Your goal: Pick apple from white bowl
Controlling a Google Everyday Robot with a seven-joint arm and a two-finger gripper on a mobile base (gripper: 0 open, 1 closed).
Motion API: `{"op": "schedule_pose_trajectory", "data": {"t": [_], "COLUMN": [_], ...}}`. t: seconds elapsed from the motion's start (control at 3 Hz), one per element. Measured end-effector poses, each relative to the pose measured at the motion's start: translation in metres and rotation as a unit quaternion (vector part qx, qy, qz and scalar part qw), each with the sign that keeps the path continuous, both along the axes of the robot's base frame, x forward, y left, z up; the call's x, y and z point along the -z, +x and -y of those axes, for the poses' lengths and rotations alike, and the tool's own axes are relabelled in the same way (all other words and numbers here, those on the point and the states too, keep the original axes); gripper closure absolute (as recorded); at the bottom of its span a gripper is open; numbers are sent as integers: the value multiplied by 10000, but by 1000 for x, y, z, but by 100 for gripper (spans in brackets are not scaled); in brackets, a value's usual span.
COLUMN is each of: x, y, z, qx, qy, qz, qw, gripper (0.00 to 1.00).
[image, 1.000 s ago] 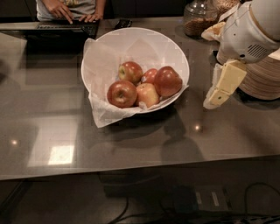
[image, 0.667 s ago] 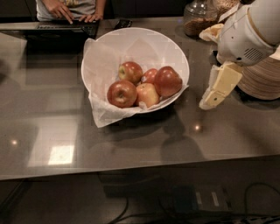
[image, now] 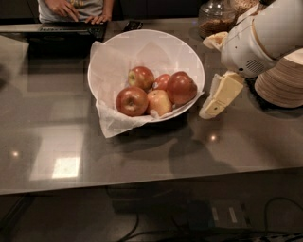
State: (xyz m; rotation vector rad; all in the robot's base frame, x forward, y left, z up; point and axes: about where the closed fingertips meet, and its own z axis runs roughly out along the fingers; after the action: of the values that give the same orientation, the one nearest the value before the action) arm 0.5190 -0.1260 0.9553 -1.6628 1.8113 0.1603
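Apple (image: pixel 181 87), the largest and darkest red of the lot, lies in the white bowl (image: pixel 189 47) on its right side, close under the rim nearest the robot, and we see it touching a paler yellow-pink apple (image: pixel 159 102) on its left. Behind those two sits a partly hidden apple (image: pixel 162 81), with another red one (image: pixel 141 77) further left, and a red-orange apple (image: pixel 131 101) with a stem dimple at the front left. All five rest on crinkled white paper (image: pixel 111 125) that lines the bowl and spills over its front edge onto the grey desk (image: pixel 71 142). The tool (image: pixel 208 112) hangs outside the bowl, just beside its right rim, tilted with its cream tip pointing down and to the left, above the desk. The tool is fully open; it has hold of none of the apples and is apart from the dark red one, with the bowl wall between them. The white arm (image: pixel 265 38) carrying it reaches in from the upper right, in front of a stack of beige paper plates (image: pixel 284 82). At the far edge of the desk we see a glass jar (image: pixel 217 19), a laptop (image: pixel 71 30) and a person's hand (image: pixel 64 8) at the keyboard
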Motion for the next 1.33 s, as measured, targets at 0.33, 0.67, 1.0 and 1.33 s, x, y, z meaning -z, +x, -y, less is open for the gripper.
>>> {"op": "schedule_pose_trajectory", "data": {"t": [0.33,0.67,1.0,1.33], "x": [6,12,15,18], "y": [6,12,19,25], "z": [-7,-11,-16,-21], "qx": [-55,-93,-130,-196], "qy": [122,208,270,319], "qz": [-1,-3,-2,-3], "qw": [9999,9997,9996,9993], "gripper": [9,22,29,35]}}
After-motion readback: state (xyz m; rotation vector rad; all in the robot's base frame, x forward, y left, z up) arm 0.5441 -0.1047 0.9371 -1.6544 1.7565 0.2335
